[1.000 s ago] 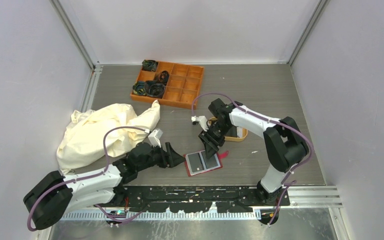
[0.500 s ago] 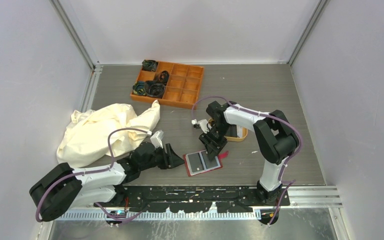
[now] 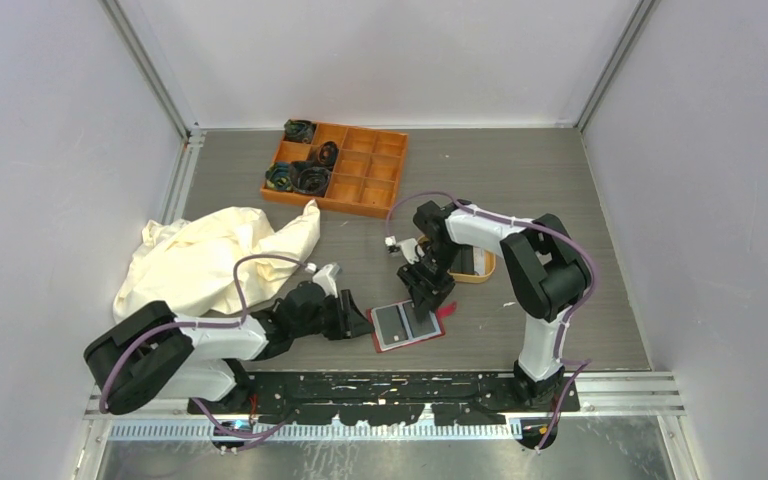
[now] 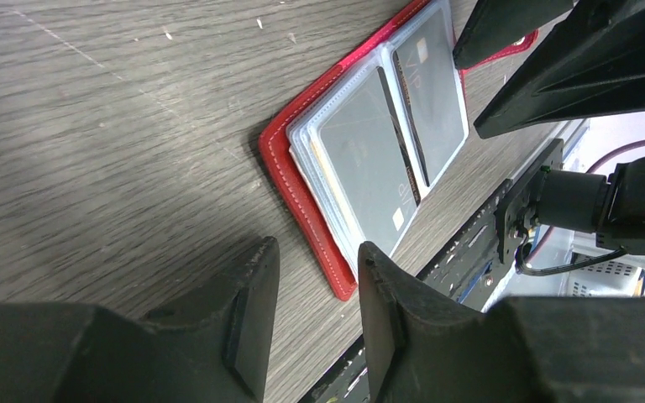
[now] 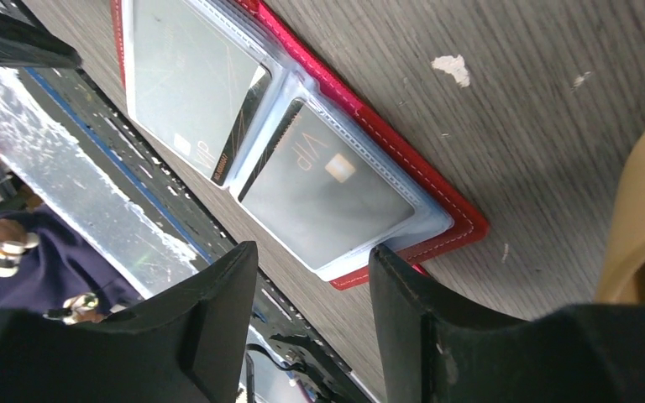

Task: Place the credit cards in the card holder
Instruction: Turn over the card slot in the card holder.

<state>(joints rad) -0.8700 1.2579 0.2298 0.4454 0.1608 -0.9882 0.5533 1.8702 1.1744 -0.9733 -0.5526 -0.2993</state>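
Observation:
The red card holder (image 3: 406, 328) lies open and flat on the table near its front edge, with a dark card showing in each of its two clear pockets (image 4: 386, 143) (image 5: 302, 176). My left gripper (image 3: 358, 320) is open and empty, low over the table just left of the holder (image 4: 302, 180). My right gripper (image 3: 427, 296) is open and empty, hovering over the holder's right page. A tan tray (image 3: 475, 268) behind the right gripper holds a dark card, mostly hidden by the arm.
An orange compartment box (image 3: 338, 168) with dark bundles stands at the back. A crumpled cream cloth (image 3: 210, 262) lies at the left. A black rail (image 3: 400, 385) runs along the table's front edge.
My left gripper has come down by the holder's left edge. My right gripper has come down and toward the holder's right page.

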